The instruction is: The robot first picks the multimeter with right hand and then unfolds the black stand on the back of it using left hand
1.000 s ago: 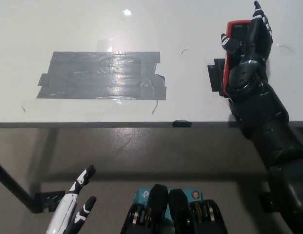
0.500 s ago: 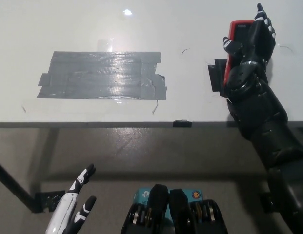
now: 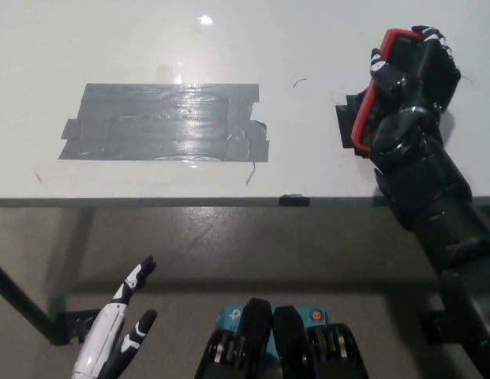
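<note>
Right robot hand [image 3: 414, 87] wrapped around multimeter [image 3: 376, 83], fingers curled over red casing; meter tilted on edge at far right of tabletop [image 3: 229, 47]. Looks like grasp chosen to expose back side, so black stand [image 3: 349, 120] can be reached. Stand partly visible, state unclear. Left robot hand [image 3: 118, 335] low at lower left, below tabletop edge, fingers spread, holding nothing, well apart from meter. Grey tape patch [image 3: 166, 122] mid-tabletop, uninvolved.

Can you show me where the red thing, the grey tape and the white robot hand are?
Red-edged multimeter [image 3: 369, 103], head view, on its red side edge.
Grey duct-tape patch [image 3: 166, 122], head view, at its middle.
White left hand [image 3: 118, 335], head view, at its middle.
</note>
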Motion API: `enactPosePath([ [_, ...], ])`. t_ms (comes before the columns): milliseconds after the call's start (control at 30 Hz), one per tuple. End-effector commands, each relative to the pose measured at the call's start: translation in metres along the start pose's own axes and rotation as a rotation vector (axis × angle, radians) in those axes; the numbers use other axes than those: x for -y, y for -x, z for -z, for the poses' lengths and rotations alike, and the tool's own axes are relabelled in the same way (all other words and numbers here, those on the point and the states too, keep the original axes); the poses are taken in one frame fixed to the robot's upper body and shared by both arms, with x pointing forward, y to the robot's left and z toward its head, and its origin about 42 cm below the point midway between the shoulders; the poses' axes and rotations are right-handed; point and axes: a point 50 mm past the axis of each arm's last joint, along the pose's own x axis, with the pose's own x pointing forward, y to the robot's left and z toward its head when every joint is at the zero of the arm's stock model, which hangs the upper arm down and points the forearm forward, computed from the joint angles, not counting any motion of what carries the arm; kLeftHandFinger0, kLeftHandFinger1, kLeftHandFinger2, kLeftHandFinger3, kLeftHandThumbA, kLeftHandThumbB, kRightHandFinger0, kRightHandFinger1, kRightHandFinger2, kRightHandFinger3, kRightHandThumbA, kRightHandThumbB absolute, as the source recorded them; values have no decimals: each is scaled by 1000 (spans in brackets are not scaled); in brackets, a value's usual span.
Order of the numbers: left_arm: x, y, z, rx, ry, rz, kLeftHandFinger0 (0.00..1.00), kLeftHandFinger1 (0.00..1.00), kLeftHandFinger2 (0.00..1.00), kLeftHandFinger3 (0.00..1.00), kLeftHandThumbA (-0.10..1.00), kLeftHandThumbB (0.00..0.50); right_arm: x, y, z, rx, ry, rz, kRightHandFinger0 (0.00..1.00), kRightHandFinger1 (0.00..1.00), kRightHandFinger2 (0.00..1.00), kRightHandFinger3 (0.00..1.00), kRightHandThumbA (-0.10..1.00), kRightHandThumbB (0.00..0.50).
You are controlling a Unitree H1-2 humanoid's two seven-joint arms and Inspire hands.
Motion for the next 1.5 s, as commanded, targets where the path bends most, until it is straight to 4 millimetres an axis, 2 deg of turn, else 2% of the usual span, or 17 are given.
enactPosePath([
  [0, -7, -2, -8, 67, -10, -5, 1000, 1000, 1000, 1000, 1000, 187, 10, -9, -24, 58, -92, 42, 0, 105, 494, 555, -100, 300],
  [267, -10, -5, -10, 66, -16, -7, 1000, 1000, 1000, 1000, 1000, 177, 13, -11, -22, 36, -232, 68, 0, 76, 501, 542, -100, 281],
  [367, -10, -5, -10, 62, -16, -6, 1000, 1000, 1000, 1000, 1000, 182, 18, -14, -26, -14, -446, 46, 2, 105, 541, 541, -100, 243],
  [400, -10, -5, -10, 66, -18, -7, 1000, 1000, 1000, 1000, 1000, 183, 21, -16, -28, -40, -542, 43, 357, 305, 445, 510, -100, 231],
  [433, -12, -8, -10, 70, -20, -9, 1000, 1000, 1000, 1000, 1000, 183, 23, -17, -33, -45, -587, 38, 293, 188, 320, 499, -100, 213],
  [467, -12, -8, -10, 73, -21, -8, 1000, 1000, 1000, 1000, 1000, 176, 30, -19, -38, -70, -756, 30, 163, 20, 311, 496, -100, 193],
  [500, -12, -8, -10, 73, -21, -7, 1000, 1000, 1000, 1000, 1000, 178, 32, -20, -39, -74, -805, 28, 27, 1, 304, 491, -100, 192],
  [633, -13, -9, -10, 75, -25, -5, 1000, 1000, 1000, 1000, 1000, 184, 53, -20, -56, -124, -1239, -36, 0, 84, 566, 616, -100, 199],
  [733, -14, -9, -10, 64, -25, -9, 1000, 1000, 1000, 1000, 1000, 195, 71, -17, -70, -139, -1436, -85, 0, 9, 503, 437, -100, 208],
  [867, -12, -9, -9, 70, -19, -7, 1000, 1000, 1000, 1000, 1000, 193, 91, -3, -78, -122, -1644, -151, 0, 12, 550, 232, -100, 164],
  [1000, -10, -8, -9, 70, -12, -5, 1000, 1000, 1000, 1000, 1000, 199, 97, 9, -83, -151, -1828, -240, 0, 58, 609, 435, -100, 139],
  [1067, -10, -11, -11, 76, -14, -11, 1000, 1000, 1000, 1000, 1000, 200, 100, 12, -84, -174, -1883, -293, 0, 119, 624, 704, -100, 132],
  [1100, -10, -12, -14, 78, -15, -14, 1000, 1000, 1000, 1000, 1000, 237, 101, 15, -84, -189, -1909, -314, 0, 62, 536, 725, -100, 160],
  [1167, -13, -20, -25, 112, -7, -39, 1000, 1000, 1000, 1000, 1000, 220, 104, 26, -84, -206, -1981, -379, 0, 142, 593, 932, -100, 128],
  [1300, -21, -32, -48, 163, 15, -87, 1000, 1000, 1000, 1000, 1000, 258, 101, 49, -85, -224, -2066, -452, 0, 181, 593, 990, -100, 141],
  [1400, -31, -48, -69, 250, 39, -120, 1000, 1000, 1000, 1000, 1000, 262, 98, 67, -84, -220, -2094, -514, 0, 146, 584, 892, -100, 105],
  [1467, -39, -60, -86, 297, 39, -141, 1000, 1000, 1000, 1000, 1000, 281, 94, 82, -80, -210, -2105, -595, 0, 219, 650, 1000, -100, 75],
])
